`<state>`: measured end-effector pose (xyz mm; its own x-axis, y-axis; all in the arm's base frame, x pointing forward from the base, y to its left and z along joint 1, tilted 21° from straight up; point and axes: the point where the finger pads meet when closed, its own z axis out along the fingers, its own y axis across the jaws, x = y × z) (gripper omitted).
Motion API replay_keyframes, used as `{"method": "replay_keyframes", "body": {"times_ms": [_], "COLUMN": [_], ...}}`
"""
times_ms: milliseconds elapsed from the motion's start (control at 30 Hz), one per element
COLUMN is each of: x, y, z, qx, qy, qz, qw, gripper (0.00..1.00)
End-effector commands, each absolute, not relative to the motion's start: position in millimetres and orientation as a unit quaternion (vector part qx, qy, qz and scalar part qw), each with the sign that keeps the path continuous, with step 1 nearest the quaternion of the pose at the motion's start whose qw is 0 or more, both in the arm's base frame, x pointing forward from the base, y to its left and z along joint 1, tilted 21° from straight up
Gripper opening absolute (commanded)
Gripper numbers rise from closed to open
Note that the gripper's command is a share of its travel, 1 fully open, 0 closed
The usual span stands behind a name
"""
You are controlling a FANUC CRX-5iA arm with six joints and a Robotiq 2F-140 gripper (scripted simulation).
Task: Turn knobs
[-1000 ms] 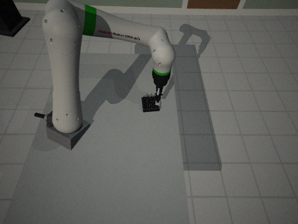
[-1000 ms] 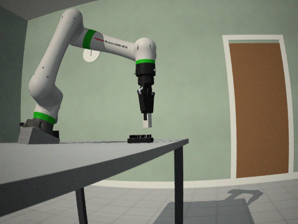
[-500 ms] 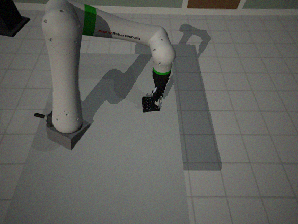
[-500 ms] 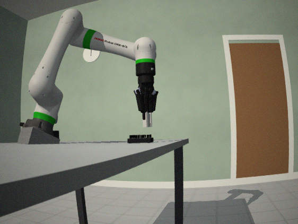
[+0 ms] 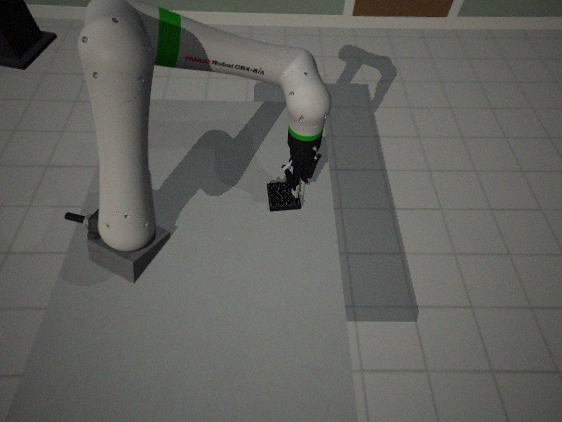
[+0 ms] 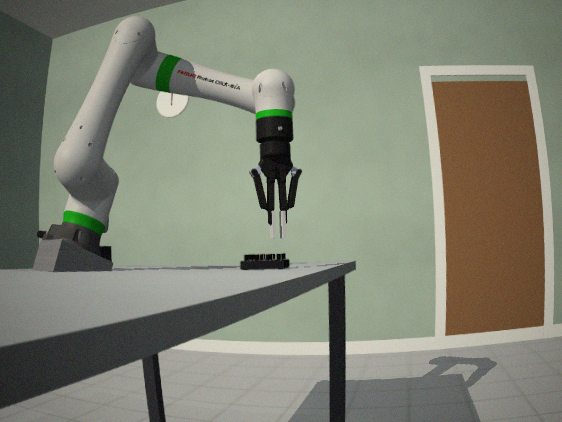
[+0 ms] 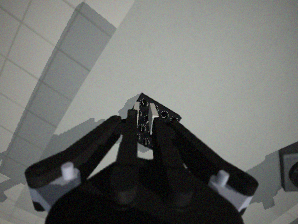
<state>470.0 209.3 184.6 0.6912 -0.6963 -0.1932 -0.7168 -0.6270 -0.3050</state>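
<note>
Evidently the pincer [image 6: 276, 231] hangs above the knob box [image 6: 264, 262], apart from it. Its fingers are nearly clenched on nothing, a gap narrow enough to suit one knob.

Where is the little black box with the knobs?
In the exterior view the knob box sits on the table near its far corner, right under the robot's hand, which hangs above without touching it.

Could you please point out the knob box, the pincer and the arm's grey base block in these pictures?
knob box [image 5: 281, 198]: top view, on its black top face, left of the fingertips.
pincer [image 6: 276, 231]: exterior view, midway between its two pale fingertips, above the box.
base block [image 5: 131, 267]: top view, on its free front corner.
</note>
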Motion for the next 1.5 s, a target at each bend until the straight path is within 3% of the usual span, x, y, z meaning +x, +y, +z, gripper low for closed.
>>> {"method": "replay_keyframes", "body": {"times_ms": [0,1467], "x": [470.0,469.2], "y": [208.9,206.0], "z": [185.8,193.2], "qx": [-0.869,-0.477], "qy": [0.462,0.860], "qz": [0.038,0.128], "qw": [0.175,0.126], "gripper": [0.12,0.12]}}
